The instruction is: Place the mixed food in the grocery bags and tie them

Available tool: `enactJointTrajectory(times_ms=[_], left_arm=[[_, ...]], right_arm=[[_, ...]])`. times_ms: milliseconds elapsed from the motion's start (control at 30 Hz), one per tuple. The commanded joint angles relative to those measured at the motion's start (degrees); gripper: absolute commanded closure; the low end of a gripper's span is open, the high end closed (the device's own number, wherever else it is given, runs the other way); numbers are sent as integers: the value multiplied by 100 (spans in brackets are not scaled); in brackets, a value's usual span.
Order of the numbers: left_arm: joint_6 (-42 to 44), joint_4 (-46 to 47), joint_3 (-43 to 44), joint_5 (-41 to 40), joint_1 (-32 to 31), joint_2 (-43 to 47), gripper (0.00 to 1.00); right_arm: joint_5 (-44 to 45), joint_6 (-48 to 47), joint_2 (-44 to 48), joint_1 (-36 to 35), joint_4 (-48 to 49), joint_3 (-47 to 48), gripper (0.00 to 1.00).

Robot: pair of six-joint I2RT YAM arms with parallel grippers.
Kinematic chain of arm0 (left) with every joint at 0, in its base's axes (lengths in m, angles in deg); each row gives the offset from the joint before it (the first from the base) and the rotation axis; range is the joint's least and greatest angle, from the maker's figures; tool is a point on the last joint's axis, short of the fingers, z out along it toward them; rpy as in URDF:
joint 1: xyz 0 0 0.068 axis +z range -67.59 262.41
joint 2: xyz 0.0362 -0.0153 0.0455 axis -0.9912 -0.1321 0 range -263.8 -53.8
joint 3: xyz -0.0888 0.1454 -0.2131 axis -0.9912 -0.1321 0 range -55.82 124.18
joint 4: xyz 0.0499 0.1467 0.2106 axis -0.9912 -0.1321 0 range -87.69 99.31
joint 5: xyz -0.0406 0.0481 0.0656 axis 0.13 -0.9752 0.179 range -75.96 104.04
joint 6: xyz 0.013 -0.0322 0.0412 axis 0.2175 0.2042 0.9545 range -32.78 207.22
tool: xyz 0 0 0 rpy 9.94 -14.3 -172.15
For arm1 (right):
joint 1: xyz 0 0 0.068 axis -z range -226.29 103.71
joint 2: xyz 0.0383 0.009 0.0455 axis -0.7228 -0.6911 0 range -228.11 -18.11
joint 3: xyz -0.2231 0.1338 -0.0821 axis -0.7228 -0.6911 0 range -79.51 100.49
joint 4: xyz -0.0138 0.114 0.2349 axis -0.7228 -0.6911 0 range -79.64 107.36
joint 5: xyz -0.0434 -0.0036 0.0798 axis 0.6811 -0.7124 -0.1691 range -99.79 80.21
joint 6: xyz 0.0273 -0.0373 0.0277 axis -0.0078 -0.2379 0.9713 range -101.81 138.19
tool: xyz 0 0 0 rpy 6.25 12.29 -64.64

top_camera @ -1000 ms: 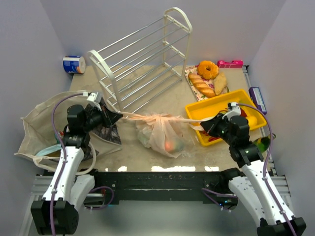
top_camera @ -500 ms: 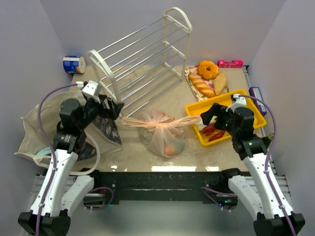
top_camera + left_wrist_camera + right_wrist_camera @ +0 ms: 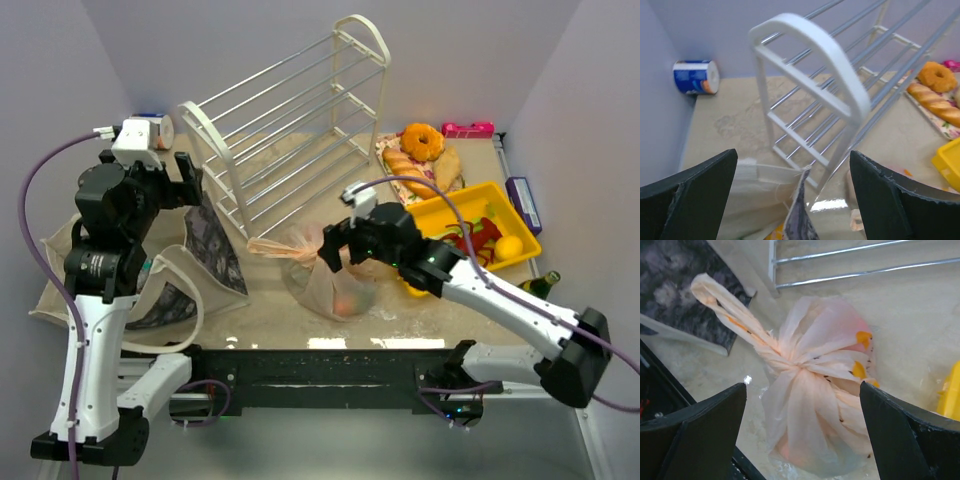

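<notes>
Both claws gape empty, the right claw [image 3: 338, 250] hanging just above the knotted pink bag [image 3: 810, 390] (fruit [image 3: 347, 297] glows through it), the left claw [image 3: 190, 180] high over the tote [image 3: 80, 240] below it, so I'd say bag 1 is tied and the tote wants tying next.

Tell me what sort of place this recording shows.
Probably a lab test cell, not a home: plain walls box in the table, with staged props, a rack and donut.

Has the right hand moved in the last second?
Yes. The right hand swung left, away from the yellow tray, and is now over the pink bag.
</notes>
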Motion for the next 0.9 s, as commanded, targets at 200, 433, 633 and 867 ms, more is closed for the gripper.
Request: enactJointTrajectory(times_ms=[200,433,633,867], left_arm=[[-263,-987,-109,-922,295,381,0],[-299,-679,-452,-633,382,409,0],[-378,-398,-417,124,910,127,0],[-448,-924,-452,-560,963,496,0]], right_arm=[[1480,-1132,-1806,-1036,-61,795,1],[1919,-1184,-2026,-1142,-105,576,1],[2147,-1089,-2325,-1133,-140,602,1],[2614,-807,-2335,-1124,-149,497,27]])
